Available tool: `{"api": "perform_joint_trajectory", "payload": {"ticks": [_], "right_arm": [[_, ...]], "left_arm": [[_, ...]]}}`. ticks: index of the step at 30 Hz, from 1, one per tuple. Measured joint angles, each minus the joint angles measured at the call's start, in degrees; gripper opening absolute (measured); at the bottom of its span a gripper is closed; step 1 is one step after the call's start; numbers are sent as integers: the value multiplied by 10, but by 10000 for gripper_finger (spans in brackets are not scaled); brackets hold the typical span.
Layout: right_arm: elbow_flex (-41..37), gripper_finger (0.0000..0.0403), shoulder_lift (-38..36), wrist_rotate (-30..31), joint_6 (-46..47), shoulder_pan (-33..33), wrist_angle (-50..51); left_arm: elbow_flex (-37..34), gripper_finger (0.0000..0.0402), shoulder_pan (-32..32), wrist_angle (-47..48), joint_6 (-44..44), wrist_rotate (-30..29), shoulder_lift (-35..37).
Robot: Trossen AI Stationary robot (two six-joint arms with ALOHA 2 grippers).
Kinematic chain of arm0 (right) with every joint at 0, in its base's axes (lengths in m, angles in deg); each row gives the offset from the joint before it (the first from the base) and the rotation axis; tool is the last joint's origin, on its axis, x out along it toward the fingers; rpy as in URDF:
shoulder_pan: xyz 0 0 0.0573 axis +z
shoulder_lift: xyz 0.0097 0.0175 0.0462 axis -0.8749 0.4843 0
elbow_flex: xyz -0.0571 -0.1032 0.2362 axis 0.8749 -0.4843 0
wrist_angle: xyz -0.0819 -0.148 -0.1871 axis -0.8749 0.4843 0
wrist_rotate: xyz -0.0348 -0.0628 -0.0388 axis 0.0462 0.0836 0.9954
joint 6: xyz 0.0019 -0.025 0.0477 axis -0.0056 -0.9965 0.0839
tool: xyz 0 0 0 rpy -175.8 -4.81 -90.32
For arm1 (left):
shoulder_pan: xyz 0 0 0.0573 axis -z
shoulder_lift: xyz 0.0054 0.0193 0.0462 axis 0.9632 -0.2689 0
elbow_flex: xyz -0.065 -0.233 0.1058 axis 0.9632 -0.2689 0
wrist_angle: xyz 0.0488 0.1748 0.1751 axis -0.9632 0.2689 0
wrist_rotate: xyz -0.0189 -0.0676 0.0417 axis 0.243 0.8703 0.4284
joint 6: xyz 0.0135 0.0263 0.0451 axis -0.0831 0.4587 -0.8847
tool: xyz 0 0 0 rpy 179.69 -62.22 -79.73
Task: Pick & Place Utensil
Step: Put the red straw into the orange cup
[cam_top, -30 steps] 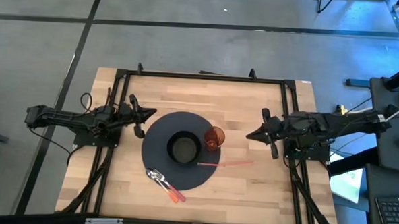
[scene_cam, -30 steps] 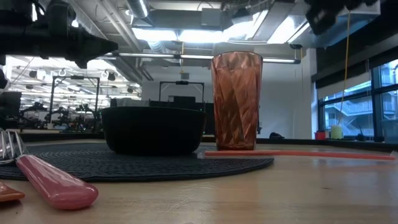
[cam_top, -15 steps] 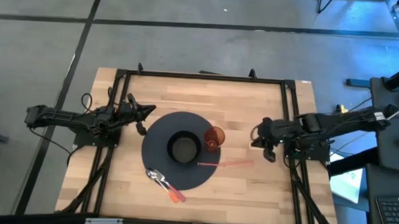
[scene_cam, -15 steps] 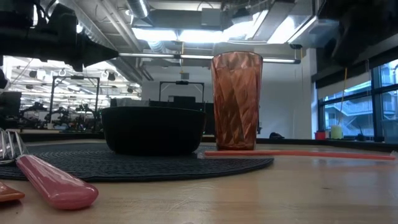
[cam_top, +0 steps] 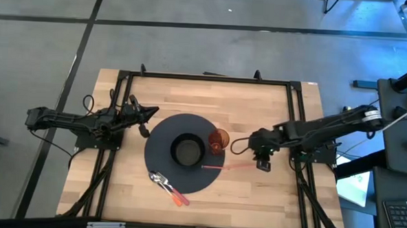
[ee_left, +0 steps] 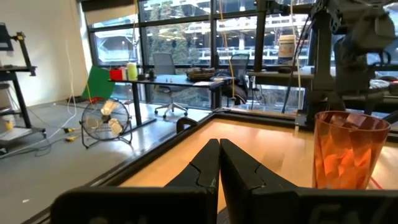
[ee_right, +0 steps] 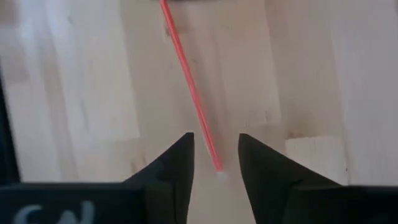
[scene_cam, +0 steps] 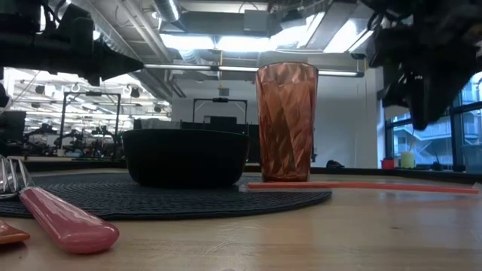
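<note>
1. Well, from above, the right gripper (cam_top: 259,152) hangs over the bare wood just off the round dark mat (cam_top: 161,160) at about three o'clock, right above the outer end of the pink straw (cam_top: 230,167). The straw lies flat, one end on the mat beside the orange cup (cam_top: 219,139), the other out on the table (cam_top: 282,200). The left gripper (cam_top: 148,114) waits at the mat's ten o'clock edge. A black bowl (cam_top: 187,150) sits mid-mat, and a pink-handled fork (cam_top: 167,187) lies at seven o'clock.

2. At table height, the straw (scene_cam: 361,186) rests level on the wood, running off at three o'clock from the cup (scene_cam: 286,122); the right arm hangs dark above it.

3. Past the left wrist, that claw's fingers (ee_left: 205,171) are pressed together, holding nothing, with the cup (ee_left: 346,149) ahead.

4. Past the right wrist, the fingers (ee_right: 177,163) are spread, and the straw's (ee_right: 189,93) tip sits in the gap between them, untouched.

5. To do it well, I'd say come straight down, keep the straw centred, and pinch further in from the tip; something so thin and light could easily roll or skid away.
</note>
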Motion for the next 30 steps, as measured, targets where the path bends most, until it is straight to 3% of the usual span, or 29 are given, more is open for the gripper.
{"api": "perform_joint_trajectory", "payload": {"ticks": [15, 30], "right_arm": [[0, 132, 117, 0, -69, 21, -61], [0, 194, 176, 4, -80, 54, -113]], "left_arm": [[0, 8, 0, 0, 8, 8, 0], [0, 8, 0, 1, 8, 14, 0]]}}
